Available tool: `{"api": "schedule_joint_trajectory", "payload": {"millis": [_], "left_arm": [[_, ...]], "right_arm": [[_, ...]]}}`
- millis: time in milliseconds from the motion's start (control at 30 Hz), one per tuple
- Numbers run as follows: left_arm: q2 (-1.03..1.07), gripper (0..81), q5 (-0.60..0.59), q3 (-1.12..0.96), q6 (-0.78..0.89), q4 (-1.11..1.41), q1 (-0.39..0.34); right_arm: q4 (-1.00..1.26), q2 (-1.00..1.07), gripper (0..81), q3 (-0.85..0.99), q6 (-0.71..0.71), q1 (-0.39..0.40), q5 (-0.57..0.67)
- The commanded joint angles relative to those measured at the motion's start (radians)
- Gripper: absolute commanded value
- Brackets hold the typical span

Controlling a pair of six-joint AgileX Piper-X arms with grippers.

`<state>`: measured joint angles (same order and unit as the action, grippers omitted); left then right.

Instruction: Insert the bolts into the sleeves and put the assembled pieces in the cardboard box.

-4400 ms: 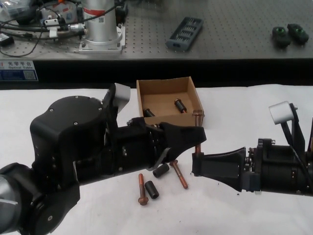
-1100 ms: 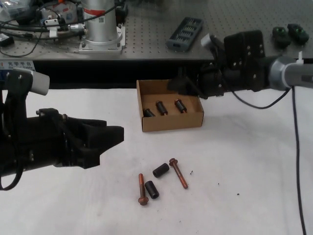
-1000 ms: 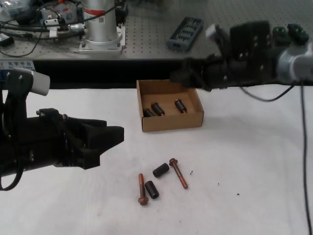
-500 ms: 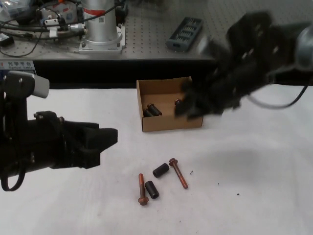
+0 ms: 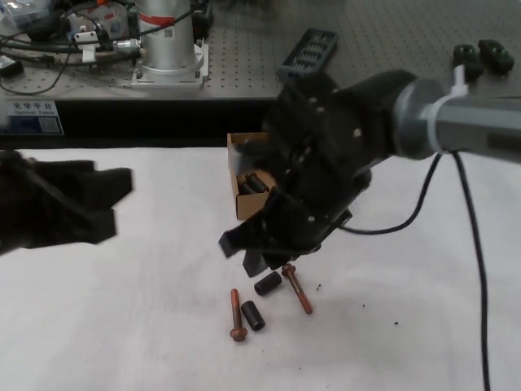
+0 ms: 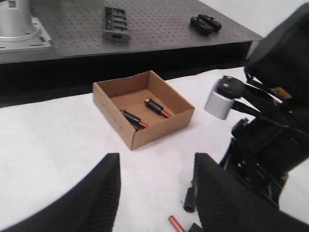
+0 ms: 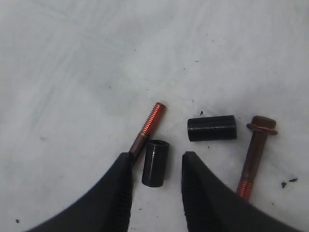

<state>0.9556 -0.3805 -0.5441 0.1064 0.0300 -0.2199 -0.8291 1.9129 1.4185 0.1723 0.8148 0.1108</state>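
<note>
Nearest, loose on the white-covered bench [image 5: 423,326]: near bolt [image 5: 235,314], copper-coloured, head toward the camera and threaded tip pointing away toward the box, long axis running near-to-far. Just beside it and roughly parallel lies the near sleeve [image 5: 252,315], black. Next out: far sleeve [image 5: 267,283], its axis slanted across that line, and far bolt [image 5: 297,291], head at the far end, shank running back toward the camera and rightward. Over this cluster hangs the right gripper [image 5: 244,252], nose-down, jaws spread and holding nothing; its wrist view sets the near sleeve in the gap between them, so the pose reads as a line-up for picking that sleeve. Off to the left, well apart from the parts: left gripper [image 6: 157,159], jaws likewise spread and empty, probably held clear to give the other arm room. Farther: cardboard box [image 6: 159,130], open-topped, with assembled pieces [image 6: 155,106] lying flat inside. Farthest: perforated plate [image 6: 159,19] carrying a black tray [image 6: 116,24].
</note>
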Motion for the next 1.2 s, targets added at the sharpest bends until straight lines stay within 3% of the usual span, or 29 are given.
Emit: {"api": "schedule_joint_trajectory", "payload": {"millis": [0,167,633,1167], "left_arm": [[-0.036,34.7,0.011,-0.003,-0.016,-0.055,0.029],[-0.043,34.7,0.01,-0.003,-0.048,-0.066,0.029],[-0.06,34.7,0.01,-0.003,-0.064,-0.07,0.029],[-0.06,34.7,0.01,-0.003,-0.064,-0.089,0.029]], "right_arm": [[-0.005,-0.019,25.9,0.004,-0.01,-0.001,-0.026],[-0.019,-0.013,25.9,0.004,-0.01,0.034,-0.111],[-0.027,0.019,25.9,0.001,0.017,0.054,-0.117],[-0.033,0.07,25.9,0.001,0.079,0.111,-0.001]]}}
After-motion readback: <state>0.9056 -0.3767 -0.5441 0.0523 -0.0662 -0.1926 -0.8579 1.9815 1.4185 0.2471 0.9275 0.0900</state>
